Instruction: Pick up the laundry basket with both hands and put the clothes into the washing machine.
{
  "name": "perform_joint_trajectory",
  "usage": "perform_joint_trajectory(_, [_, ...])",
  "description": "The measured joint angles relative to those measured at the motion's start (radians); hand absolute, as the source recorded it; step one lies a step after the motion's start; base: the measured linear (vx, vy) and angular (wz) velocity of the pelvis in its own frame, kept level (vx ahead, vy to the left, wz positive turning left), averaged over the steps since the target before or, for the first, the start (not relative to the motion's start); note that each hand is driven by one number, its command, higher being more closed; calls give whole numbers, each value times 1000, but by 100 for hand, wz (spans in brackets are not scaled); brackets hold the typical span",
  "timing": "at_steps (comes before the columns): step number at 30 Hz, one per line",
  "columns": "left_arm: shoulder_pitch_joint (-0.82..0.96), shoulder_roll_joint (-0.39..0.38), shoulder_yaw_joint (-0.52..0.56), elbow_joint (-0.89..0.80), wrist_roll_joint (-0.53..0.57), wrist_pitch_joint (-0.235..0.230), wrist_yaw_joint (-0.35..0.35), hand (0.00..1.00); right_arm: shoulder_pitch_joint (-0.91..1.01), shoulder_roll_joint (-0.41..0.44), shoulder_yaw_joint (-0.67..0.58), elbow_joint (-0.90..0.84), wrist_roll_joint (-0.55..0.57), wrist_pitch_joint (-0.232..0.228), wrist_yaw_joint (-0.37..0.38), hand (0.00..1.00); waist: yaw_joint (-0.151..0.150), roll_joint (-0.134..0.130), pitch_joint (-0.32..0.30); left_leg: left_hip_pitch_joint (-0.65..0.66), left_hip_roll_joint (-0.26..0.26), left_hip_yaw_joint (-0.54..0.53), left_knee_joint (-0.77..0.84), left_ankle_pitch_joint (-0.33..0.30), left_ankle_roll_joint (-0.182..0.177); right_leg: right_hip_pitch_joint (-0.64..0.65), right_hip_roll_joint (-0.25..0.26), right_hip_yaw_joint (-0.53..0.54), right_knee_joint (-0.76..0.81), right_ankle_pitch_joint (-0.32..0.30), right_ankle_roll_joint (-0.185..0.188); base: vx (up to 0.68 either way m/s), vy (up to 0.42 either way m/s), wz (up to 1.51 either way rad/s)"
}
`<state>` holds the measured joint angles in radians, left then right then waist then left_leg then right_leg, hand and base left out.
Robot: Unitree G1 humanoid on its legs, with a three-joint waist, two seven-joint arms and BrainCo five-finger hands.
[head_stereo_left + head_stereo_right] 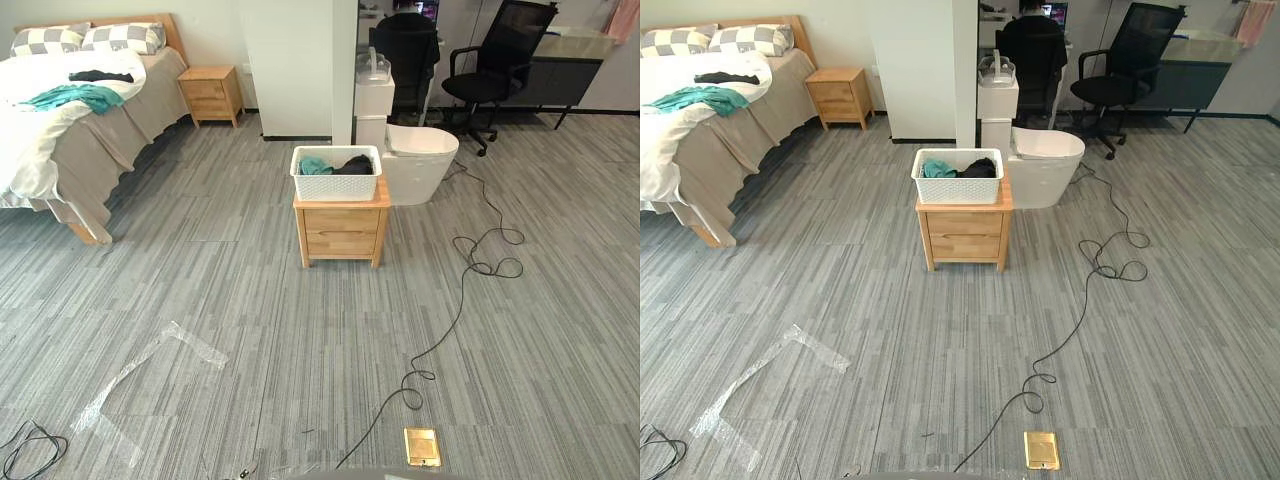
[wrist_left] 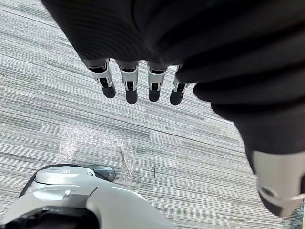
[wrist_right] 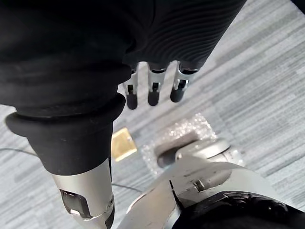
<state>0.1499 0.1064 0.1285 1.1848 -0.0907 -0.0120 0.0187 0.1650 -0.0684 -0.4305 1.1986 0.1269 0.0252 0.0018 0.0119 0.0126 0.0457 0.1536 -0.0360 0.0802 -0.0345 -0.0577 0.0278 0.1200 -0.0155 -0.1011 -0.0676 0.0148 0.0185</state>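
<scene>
A white laundry basket (image 1: 335,174) holding teal and dark clothes stands on a low wooden cabinet (image 1: 341,232) in the middle of the room, some way ahead of me. A white toilet (image 1: 418,162) sits on the floor just behind and to the right of the cabinet. My left hand (image 2: 143,83) hangs over the grey carpet with its fingers straight and nothing in them. My right hand (image 3: 152,88) hangs the same way, fingers relaxed and empty.
A bed (image 1: 70,120) with a teal garment lies at the far left, a wooden nightstand (image 1: 211,94) beside it. A black cable (image 1: 470,270) snakes across the floor on the right to a brass floor plate (image 1: 421,446). Clear tape (image 1: 150,370) marks the carpet. An office chair (image 1: 495,65) stands behind.
</scene>
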Motion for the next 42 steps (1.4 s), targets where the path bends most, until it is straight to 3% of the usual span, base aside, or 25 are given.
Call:
perform_joint_trajectory(6, [-21, 12, -3, 3, -17, -9, -21, 0, -20, 0, 39, 3, 0, -1, 3, 0, 1, -12, 17, 15, 1, -2, -2, 0, 0, 18, -1, -11, 1, -12, 21, -13, -21, 4])
perform_joint_trajectory(30, [-34, 18, -3, 25, -68, -14, -39, 0, -33, -35, 197, -6, 22, 2, 24, 0, 2, -23, 34, 14, 2, 31, -32, 4, -3, -9, 4, 17, 2, -7, 14, -20, -20, -4])
perform_joint_trajectory(33, [-52, 21, -5, 24, -78, -15, -39, 0, -61, -34, 196, -7, 30, 1, 24, 0, 1, -26, 66, -14, 2, 34, 11, -10, 0, -72, -5, 16, 116, -47, 31, -36, -3, -11])
perform_joint_trajectory(35, [-63, 29, -6, 21, -95, -16, -40, 0, -68, -24, 190, -10, 39, -2, 23, 0, 2, -37, 93, -26, -10, 28, 33, -43, 22, -138, -29, 10, 282, -124, 45, -82, 18, 7])
perform_joint_trajectory(36, [-63, 32, -7, 16, -96, -17, -40, 0, -68, -18, 182, -22, 43, -4, 24, 0, 2, -43, 106, -16, -16, 20, 42, -59, 44, -214, -50, -1, 472, -158, 69, -111, 20, 24])
perform_joint_trajectory(37, [-68, 39, 0, 8, -95, -16, -40, 0, -56, -9, 147, -48, 52, -4, 24, 0, 0, -55, 118, -8, -30, 4, 52, -67, 52, -332, -93, -28, 754, -153, 46, -95, 14, 35])
perform_joint_trajectory(39, [-67, 50, 2, 1, -92, -13, -39, 0, -41, 15, 106, -48, 73, -8, 24, 0, -3, -73, 129, 28, -34, -33, 66, -81, 73, -426, -122, -43, 999, -151, 43, 71, -17, 59])
perform_joint_trajectory(41, [-67, 53, 2, 1, -90, -10, -38, 0, -27, 33, 79, -35, 79, -6, 24, 0, -5, -79, 134, 59, -20, -58, 72, -98, 87, -469, -130, -97, 992, -163, 40, 220, -15, 46])
perform_joint_trajectory(42, [-67, 54, 1, 1, -88, -4, -37, 0, -25, 40, 56, -36, 80, -7, 24, 0, -17, -79, 137, 70, -9, -69, 69, -107, 79, -485, -127, -143, 866, -165, 41, 249, -17, 31])
